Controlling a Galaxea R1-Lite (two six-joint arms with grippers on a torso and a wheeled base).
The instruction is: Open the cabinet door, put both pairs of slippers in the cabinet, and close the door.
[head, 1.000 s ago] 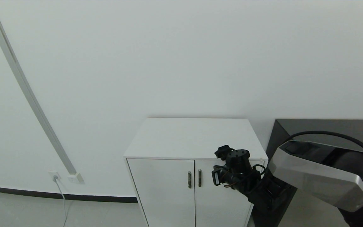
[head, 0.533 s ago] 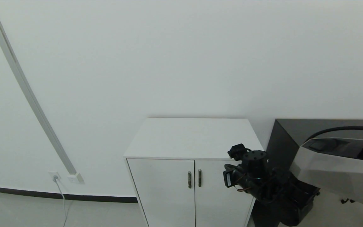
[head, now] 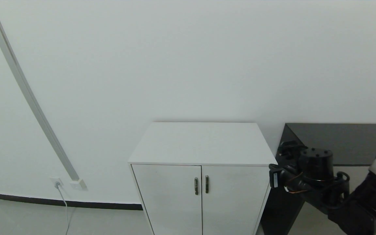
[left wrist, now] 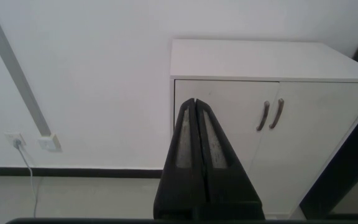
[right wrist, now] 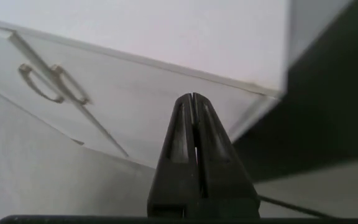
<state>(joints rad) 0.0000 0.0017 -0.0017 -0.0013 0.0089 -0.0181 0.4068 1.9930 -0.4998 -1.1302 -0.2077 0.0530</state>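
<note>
1. Squarely against the white wall stood the white cabinet, on the floor. Both doors were shut and flush with each other.
2. Left door and right door met at a centre seam. Two dark upright handles sat just beside that seam, one on each door.
3. Right gripper: fingers pressed together, holding nothing. It faced the outer part of the right door, well apart from the handles.
4. Right arm hung beside the cabinet's right edge, in front of a black worktop unit that stood next to the cabinet.
5. Left gripper: fingers closed against each other, empty. It pointed towards the cabinet's left front corner, apart from it.
6. Further left, a wall socket with a pale cable running down to the floor.
7. A grey conduit strip slanted up the wall from beside the socket. A black skirting line ran along the wall's foot.
</note>
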